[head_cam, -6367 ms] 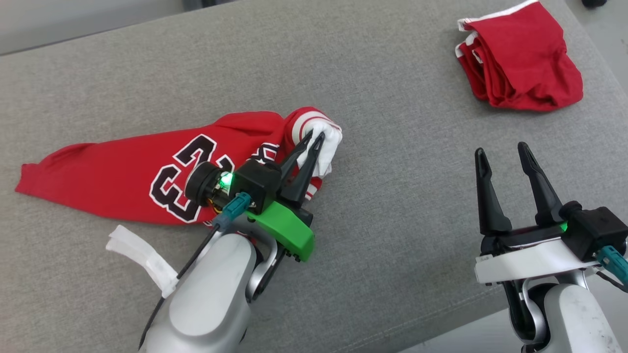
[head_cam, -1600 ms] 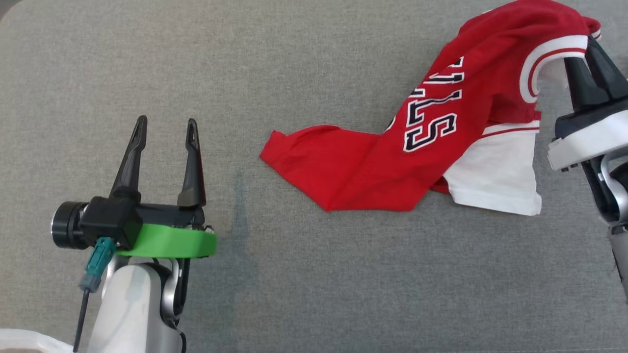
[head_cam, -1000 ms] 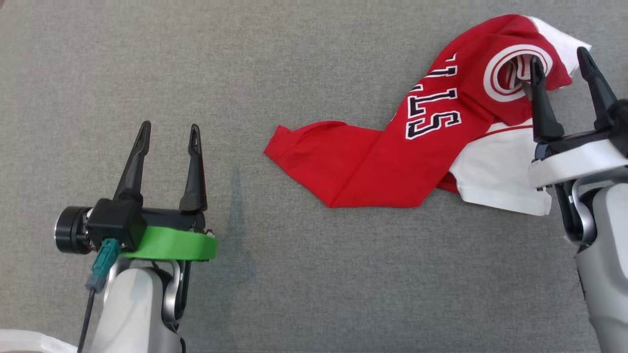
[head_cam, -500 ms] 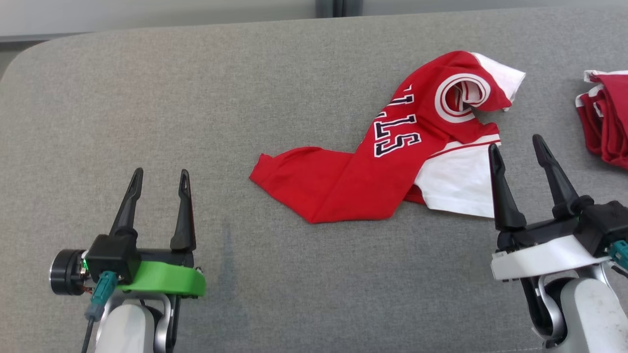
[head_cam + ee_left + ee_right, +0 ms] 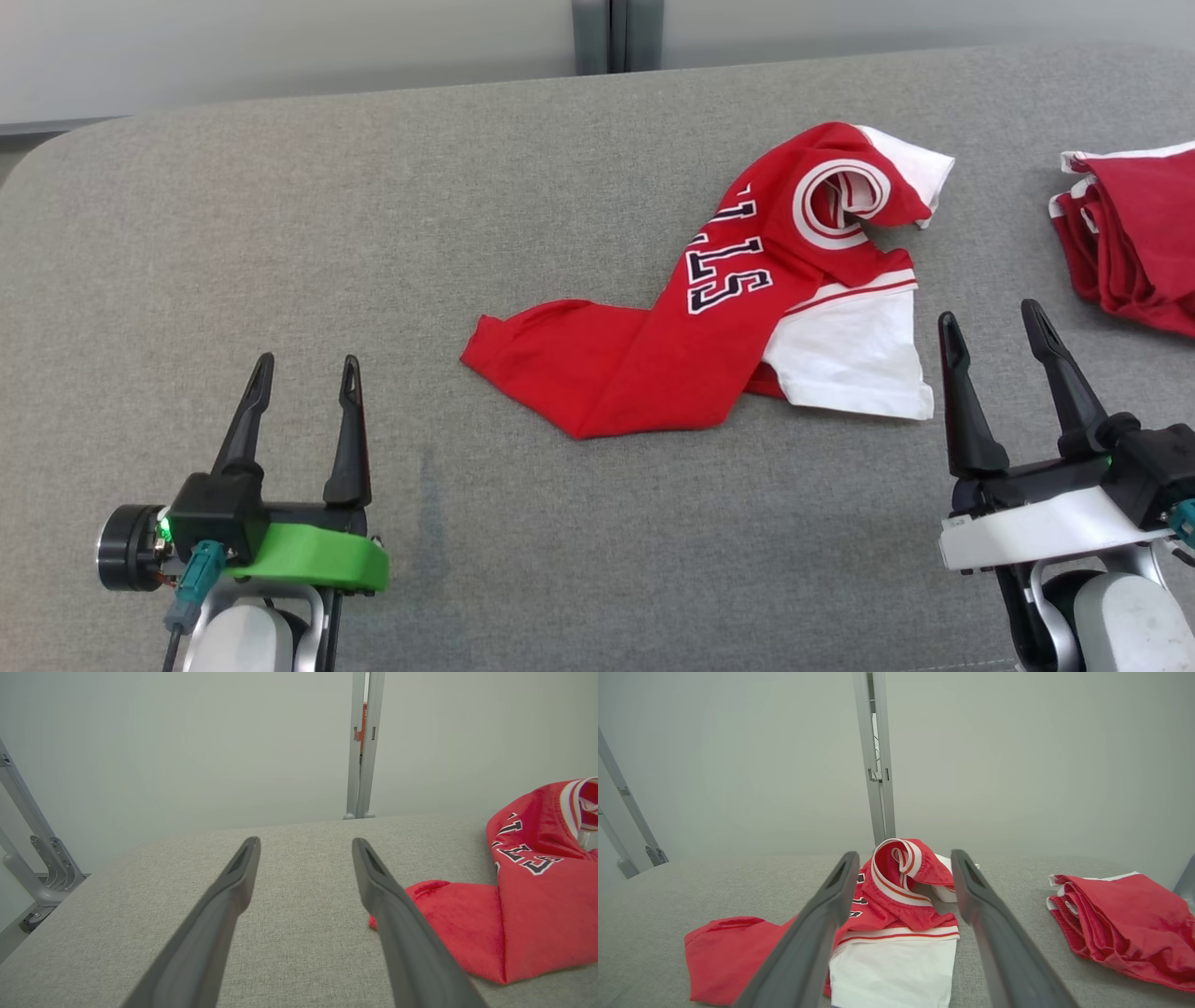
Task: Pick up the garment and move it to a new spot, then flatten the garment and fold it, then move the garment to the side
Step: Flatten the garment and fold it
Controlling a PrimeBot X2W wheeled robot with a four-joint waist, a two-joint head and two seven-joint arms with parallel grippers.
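Lying just beside right pincer (image 5: 989, 311): garment (image 5: 709, 355)

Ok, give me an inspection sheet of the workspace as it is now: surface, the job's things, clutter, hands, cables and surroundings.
Surface: grey fabric-covered table, with a faint dark streak near the left hand.
Job's things: red and white jersey, crumpled and twisted, lying loose on the table, not flattened or folded.
Clutter: folded red clothes at the right edge, apart from the jersey.
Hands: left hand open and empty over bare table; right hand open and empty, beside the jersey's white sleeve.
Cables: black cable with a teal plug at the left wrist.
Surroundings: pale wall and a grey metal post behind the table.
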